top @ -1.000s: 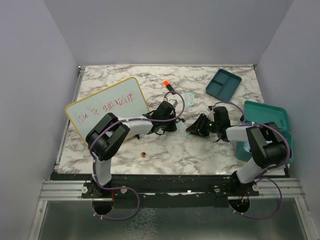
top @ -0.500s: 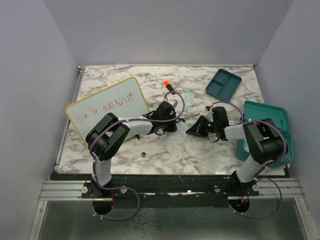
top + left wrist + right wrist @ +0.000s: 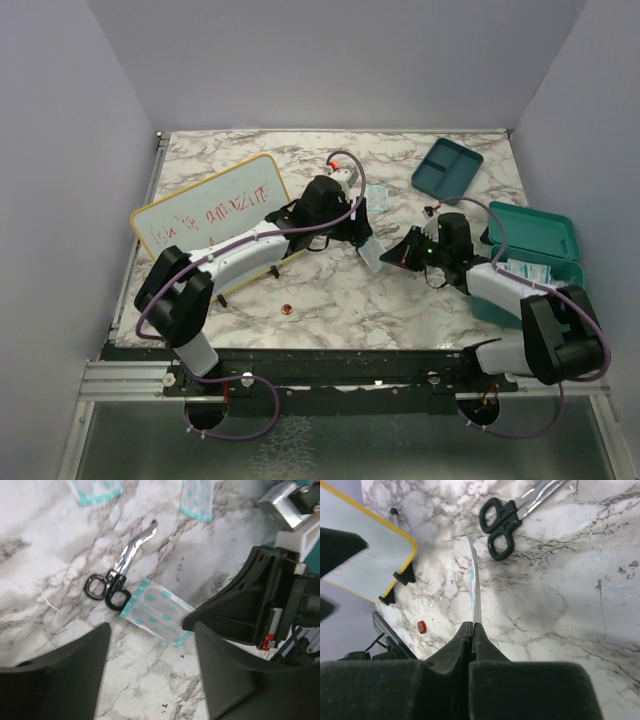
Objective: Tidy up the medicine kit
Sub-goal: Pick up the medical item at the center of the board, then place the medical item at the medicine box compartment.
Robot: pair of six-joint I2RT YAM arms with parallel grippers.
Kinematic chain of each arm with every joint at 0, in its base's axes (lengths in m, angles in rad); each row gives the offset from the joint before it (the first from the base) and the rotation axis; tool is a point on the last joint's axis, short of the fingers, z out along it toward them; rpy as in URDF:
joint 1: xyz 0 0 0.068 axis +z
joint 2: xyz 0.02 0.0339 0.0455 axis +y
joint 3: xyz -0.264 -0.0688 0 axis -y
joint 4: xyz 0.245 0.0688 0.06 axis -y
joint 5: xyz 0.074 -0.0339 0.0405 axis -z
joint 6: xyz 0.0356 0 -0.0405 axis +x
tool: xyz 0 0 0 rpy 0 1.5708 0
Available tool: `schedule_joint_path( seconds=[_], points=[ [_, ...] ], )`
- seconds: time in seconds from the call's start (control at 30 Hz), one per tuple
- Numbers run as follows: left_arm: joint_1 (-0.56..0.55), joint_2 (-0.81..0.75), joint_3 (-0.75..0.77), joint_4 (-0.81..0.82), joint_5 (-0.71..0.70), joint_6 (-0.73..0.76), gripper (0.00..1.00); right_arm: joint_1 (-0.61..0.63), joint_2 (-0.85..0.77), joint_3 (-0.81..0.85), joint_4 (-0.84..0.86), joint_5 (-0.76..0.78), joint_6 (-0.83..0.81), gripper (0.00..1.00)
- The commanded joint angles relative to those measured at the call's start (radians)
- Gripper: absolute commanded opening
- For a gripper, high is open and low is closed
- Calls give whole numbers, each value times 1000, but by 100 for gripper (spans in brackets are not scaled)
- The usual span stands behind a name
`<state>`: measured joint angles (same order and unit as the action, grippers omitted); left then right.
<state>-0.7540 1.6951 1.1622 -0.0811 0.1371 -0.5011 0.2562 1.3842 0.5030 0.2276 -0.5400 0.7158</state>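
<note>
Medicine kit case (image 3: 540, 232) sits at the right edge of the tabletop (image 3: 330, 290), lid raised, with a few white-and-teal packets showing inside; its matching divided tray (image 3: 447, 168) lies apart from it near the far right corner, turned at an angle.

Your right hand (image 3: 471, 626) is just left of the case, pinched tight on one end of a flat white-and-teal packet (image 3: 157, 612); the packet reads edge-on in the right wrist view and sticks out toward the middle of the tabletop.

Black-handled scissors (image 3: 120, 575) lie flat just beyond the held packet, handle loops nearest its free corner; can't tell whether the two touch.

Second packet (image 3: 95, 490) and third packet (image 3: 197, 500) lie past the scissors at the top of the left wrist view, both partly cut off by the frame.

Your left hand (image 3: 352, 222) hangs over the scissors and the held packet, facing the right hand; fingers (image 3: 55, 680) are spread wide with nothing between them.

Yellow-framed whiteboard (image 3: 215, 215) with red writing lies on the left side of the tabletop; the left arm reaches across its near right corner.

Small red-brown disc (image 3: 287, 310) sits alone near the front edge, between the two arm bases.
</note>
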Motion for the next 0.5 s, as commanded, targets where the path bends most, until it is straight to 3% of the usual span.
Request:
schedule_joint_path(
  seconds=[0.0,0.1,0.23,0.47],
  points=[
    [1,-141,46,-73,-48,45,80,2,-132,-2,-120,77,-11,1],
    [1,-232,44,-98,-65,81,84,2,-199,19,-175,123,3,1],
    [1,-360,21,-130,-103,136,99,2,-240,78,-225,211,20,1],
    [0,-603,-113,-196,-244,283,99,2,-170,238,-226,412,25,0]
  ],
)
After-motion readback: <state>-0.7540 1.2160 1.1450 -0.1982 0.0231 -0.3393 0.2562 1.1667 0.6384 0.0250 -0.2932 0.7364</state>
